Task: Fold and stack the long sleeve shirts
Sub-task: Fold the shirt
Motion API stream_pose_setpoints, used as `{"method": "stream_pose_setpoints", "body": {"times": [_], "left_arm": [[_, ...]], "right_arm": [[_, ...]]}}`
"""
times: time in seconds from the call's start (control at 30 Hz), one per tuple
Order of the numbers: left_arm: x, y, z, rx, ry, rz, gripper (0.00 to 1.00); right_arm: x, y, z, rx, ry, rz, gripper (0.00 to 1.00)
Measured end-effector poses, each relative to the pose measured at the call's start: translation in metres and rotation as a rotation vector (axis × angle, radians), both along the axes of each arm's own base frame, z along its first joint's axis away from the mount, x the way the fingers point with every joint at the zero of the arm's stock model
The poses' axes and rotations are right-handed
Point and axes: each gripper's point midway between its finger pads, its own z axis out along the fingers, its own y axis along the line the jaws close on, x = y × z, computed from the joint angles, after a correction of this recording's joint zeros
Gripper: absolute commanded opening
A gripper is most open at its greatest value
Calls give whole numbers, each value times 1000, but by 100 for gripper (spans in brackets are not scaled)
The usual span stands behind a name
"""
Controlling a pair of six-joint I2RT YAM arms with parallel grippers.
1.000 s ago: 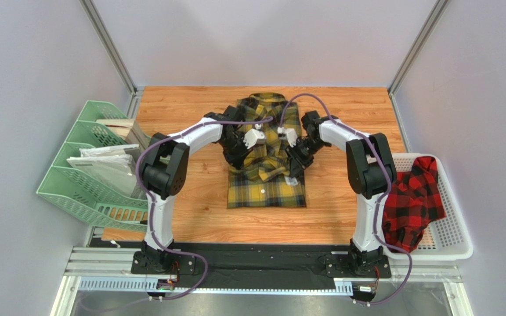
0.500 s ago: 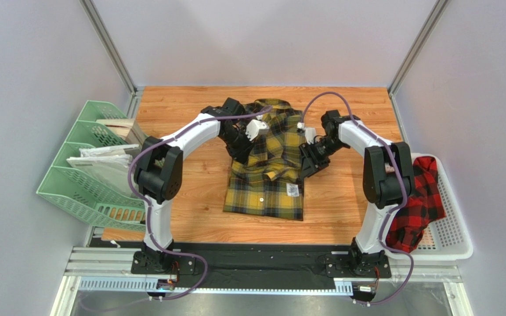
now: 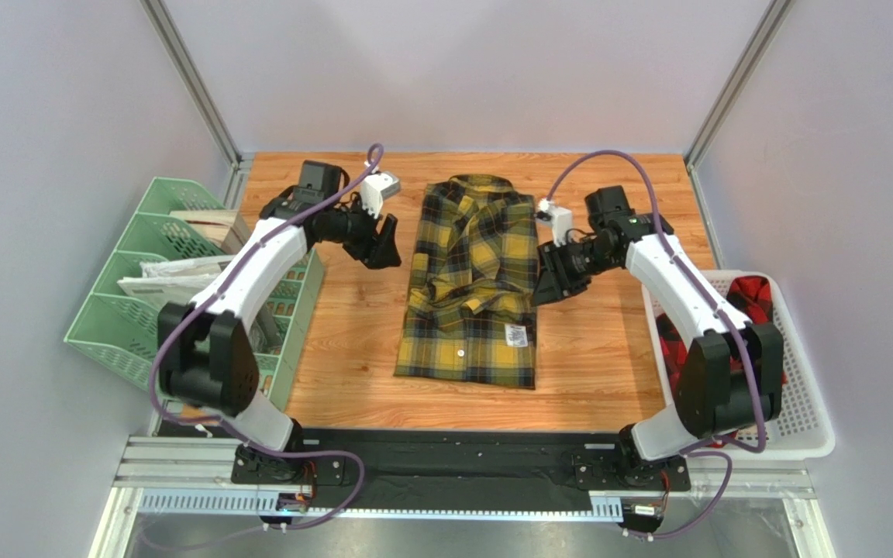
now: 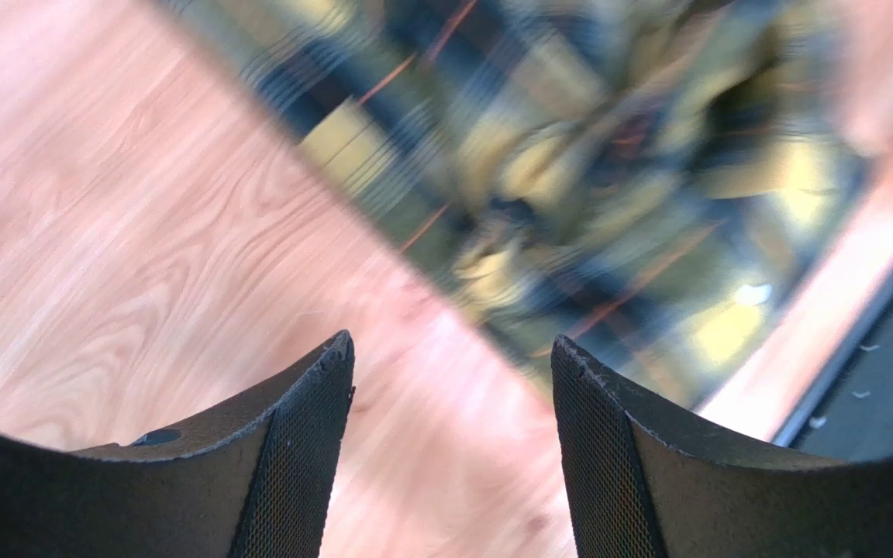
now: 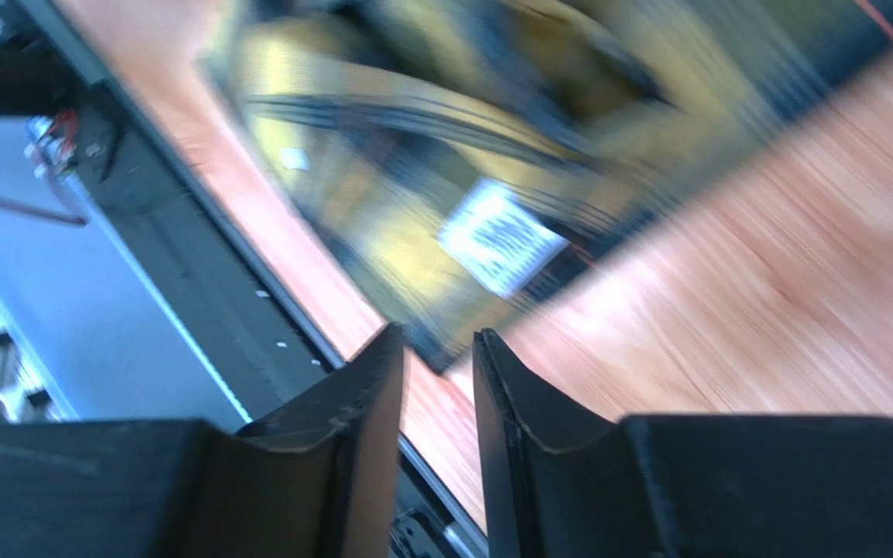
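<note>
Logging the layout from my end of the table outward.

Nearest, on the right, the white basket holds the red-and-black shirt as a loose heap, partly behind the right arm. I judge it is parked there as the second garment, not yet started. On the left, the green file trays hold papers and play no part.

Mid-table, the yellow-and-black shirt lies flat, hem toward me and collar at the far end. Both sleeves appear tucked in across the body, so it reads as a narrow rectangle with a rumpled band across the middle. A white label shows near its right edge. Judgement: side folds done, hem-to-collar fold outstanding, stacking not begun.

The left pincer hangs just left of the shirt's upper half, off the cloth. Its wrist view shows the fingers spread wide with nothing between them and bare wood below. The right pincer sits at the shirt's right edge. Its fingers are nearly together with a slim gap, gripping nothing. Both wrist pictures are blurred, so I cannot confirm contact with the cloth.

Reading of placement: the two flank the garment, which leaves the fold undisturbed and sets me up to drop to the hem corners. Risk: the rumpled band may bulge on that fold.
</note>
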Motion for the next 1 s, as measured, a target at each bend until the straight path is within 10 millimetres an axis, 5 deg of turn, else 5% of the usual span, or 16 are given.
{"method": "stream_pose_setpoints", "body": {"times": [0.13,0.23,0.33,0.6,0.77,1.0], "left_arm": [[-40,-16,33,-135,-42,-41,68],[-60,-26,18,-182,38,-53,68],[-70,-25,-6,-180,138,-22,68],[-72,-25,-18,-180,185,-11,57],[-71,-40,-42,-227,332,-18,58],[-72,-73,-67,-280,472,-14,61]], "right_arm": [[-19,53,16,72,-86,159,26],[-26,85,-3,80,-71,240,25],[-13,104,-31,60,-58,240,24],[51,95,-83,7,-1,24,30],[63,84,-114,11,106,-58,38],[71,91,-104,99,164,-52,49]]}}
